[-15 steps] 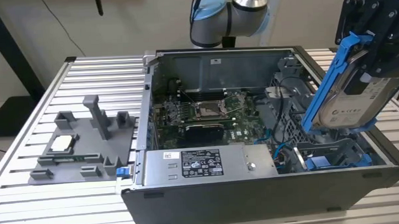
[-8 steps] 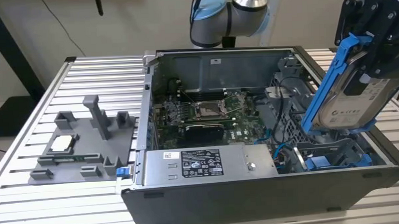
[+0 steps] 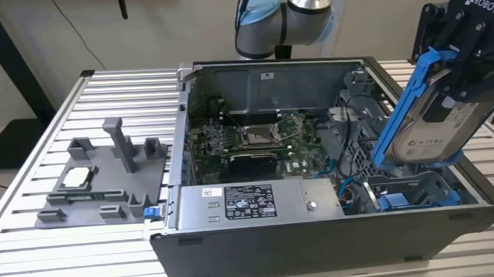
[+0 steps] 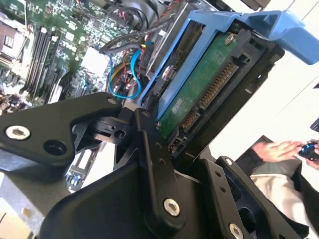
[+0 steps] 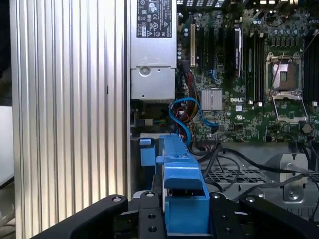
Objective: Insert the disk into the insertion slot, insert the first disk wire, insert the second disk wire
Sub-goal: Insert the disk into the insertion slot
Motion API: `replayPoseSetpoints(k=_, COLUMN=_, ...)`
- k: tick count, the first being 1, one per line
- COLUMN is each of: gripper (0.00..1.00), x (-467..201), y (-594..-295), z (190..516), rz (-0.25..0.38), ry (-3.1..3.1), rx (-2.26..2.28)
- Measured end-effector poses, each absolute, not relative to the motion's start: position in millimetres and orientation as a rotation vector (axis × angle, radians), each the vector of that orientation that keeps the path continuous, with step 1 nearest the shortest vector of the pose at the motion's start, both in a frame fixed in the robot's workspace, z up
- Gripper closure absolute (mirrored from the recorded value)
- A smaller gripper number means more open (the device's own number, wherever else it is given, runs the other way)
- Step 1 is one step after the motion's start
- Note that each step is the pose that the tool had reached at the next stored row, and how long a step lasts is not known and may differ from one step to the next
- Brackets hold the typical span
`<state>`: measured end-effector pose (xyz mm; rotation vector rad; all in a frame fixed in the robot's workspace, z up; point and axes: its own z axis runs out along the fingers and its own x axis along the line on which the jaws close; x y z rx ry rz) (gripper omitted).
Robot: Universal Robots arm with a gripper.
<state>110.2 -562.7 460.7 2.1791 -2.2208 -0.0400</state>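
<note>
My gripper [image 3: 452, 82] is shut on the disk [image 3: 438, 122], a silver drive with a white label in a bright blue carrier. The disk hangs tilted over the right end of the open computer case. Below its lower end lies the insertion slot [image 3: 415, 193], a grey metal bay with blue rails, and the drive is still above it. In the second wrist view the disk's green board and connector [image 4: 204, 92] sit between my black fingers [image 4: 152, 159]. In the first wrist view the blue carrier [image 5: 183, 191] fills the gap of my gripper [image 5: 184, 221]. Blue wires [image 5: 185, 113] curl loose in the case beside the bay.
The grey power-supply box [image 3: 249, 203] with a white sticker sits at the case's front, the motherboard [image 3: 255, 138] behind it. A grey fixture tray [image 3: 100, 180] stands on the slatted table at the exterior view's left. A person's hand [image 4: 279, 149] shows beyond the case.
</note>
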Motion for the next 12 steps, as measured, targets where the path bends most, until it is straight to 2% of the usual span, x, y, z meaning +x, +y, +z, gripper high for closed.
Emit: replayPoseSetpoints(k=12, gripper=0.68, x=110.2, y=-562.7, z=454.7, rz=-0.040, ry=-2.221, rx=2.179)
